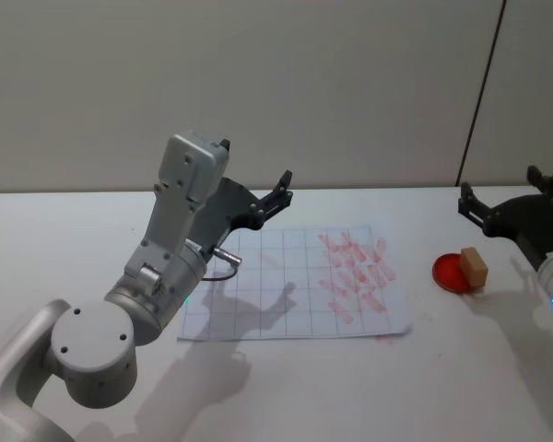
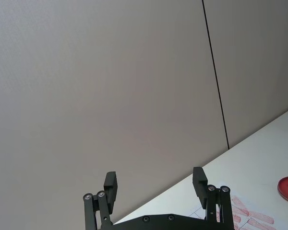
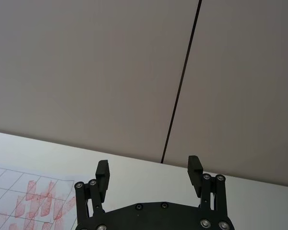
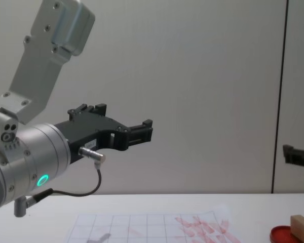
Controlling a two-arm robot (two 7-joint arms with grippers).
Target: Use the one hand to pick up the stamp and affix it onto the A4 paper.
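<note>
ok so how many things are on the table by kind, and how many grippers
stamp: 1
ink pad: 1
paper: 1
grippers: 2, left gripper and right gripper, both open and held above the table
total: 5

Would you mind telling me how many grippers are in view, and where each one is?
2. The left gripper is raised above the paper's far edge; the right gripper is raised at the table's right, beyond the stamp. Both are open.

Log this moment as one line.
left gripper open, raised | right gripper open, raised | stamp on ink pad | A4 paper flat
</note>
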